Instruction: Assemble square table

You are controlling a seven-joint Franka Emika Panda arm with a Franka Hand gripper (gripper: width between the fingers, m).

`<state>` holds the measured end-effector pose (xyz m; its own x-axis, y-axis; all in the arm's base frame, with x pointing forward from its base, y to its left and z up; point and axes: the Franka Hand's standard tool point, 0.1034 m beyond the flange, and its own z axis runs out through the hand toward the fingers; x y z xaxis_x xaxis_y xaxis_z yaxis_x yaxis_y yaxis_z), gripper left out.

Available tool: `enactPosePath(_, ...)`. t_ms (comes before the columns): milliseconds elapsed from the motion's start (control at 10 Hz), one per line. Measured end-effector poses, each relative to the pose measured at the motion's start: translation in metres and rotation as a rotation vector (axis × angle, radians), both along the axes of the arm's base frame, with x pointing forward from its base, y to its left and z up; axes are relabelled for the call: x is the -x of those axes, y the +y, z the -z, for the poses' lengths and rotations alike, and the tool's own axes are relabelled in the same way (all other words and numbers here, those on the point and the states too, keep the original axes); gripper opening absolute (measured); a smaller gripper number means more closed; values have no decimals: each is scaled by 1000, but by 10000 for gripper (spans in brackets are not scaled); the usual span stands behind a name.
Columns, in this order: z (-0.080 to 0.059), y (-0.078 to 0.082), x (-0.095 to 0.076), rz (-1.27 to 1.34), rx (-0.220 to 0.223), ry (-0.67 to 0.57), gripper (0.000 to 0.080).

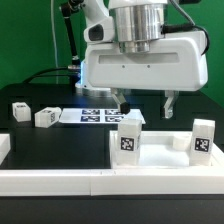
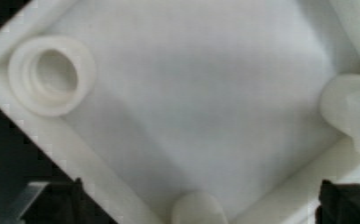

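From my remote console I see a robotics lab bench: a green backdrop [image 1: 30, 40] behind the marker board [image 1: 97, 115], the white robot arm [image 1: 140, 55] over it, a tagged leg [image 1: 45, 117] beside it, and a black tabletop [image 1: 55, 145] fenced by white rails [image 1: 50, 183] in front of it.

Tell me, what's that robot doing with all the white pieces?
It is building a small table. Its arm hangs over the white top, jaws open, holding nothing. Two legs stand upright at the top; whether they are fixed on, I cannot tell. Two more legs lie loose on the exterior view's left.
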<state>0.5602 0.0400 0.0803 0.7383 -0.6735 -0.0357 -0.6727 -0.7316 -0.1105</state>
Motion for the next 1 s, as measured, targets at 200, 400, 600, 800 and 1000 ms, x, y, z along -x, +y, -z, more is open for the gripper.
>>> enactPosePath(200, 6, 6, 3, 78, -10, -13, 648)
enactPosePath(400, 6, 6, 3, 73, -10, -13, 648)
enactPosePath(600, 6, 6, 4, 113, -15, -16, 648)
enactPosePath(800, 15, 3, 32, 340, -48, -2, 648)
enactPosePath(1000, 21, 11, 44, 473, -60, 15, 648)
